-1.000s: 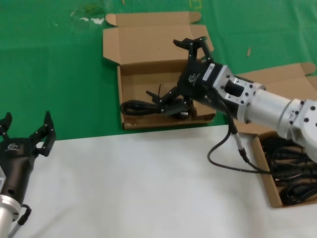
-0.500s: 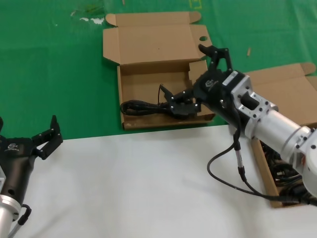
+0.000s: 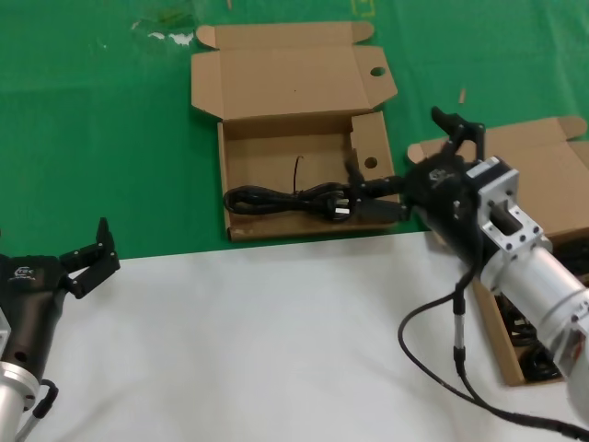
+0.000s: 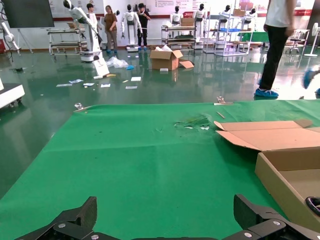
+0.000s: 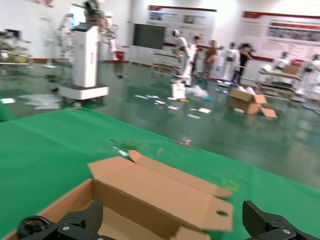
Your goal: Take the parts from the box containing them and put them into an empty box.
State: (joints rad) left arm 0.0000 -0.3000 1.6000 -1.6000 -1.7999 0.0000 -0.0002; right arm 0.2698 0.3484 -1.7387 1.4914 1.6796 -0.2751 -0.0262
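Observation:
The box with round holes (image 3: 276,92) lies open at the middle back, and one black cable (image 3: 285,198) lies along its front wall. My right gripper (image 3: 398,147) is open and empty, just right of that box, beside its holed partition (image 3: 370,152). The plain-lidded box (image 3: 525,152) sits at the right, and its black cables (image 3: 538,364) are mostly hidden under my right arm. In the right wrist view my right gripper (image 5: 172,217) faces the holed box (image 5: 160,192), with the cable (image 5: 30,225) showing at the edge. My left gripper (image 3: 51,247) is open and empty at the lower left.
A white sheet (image 3: 258,341) covers the near table and green cloth (image 3: 92,138) covers the far part. My right arm's black cable (image 3: 442,359) loops over the white sheet. In the left wrist view my left gripper (image 4: 167,217) looks over green cloth toward the holed box (image 4: 287,172).
My right gripper has let go of the cable and pulled back to the right out of the holed box. The cable now lies flat in that box. My left gripper has opened wider but stayed in place.

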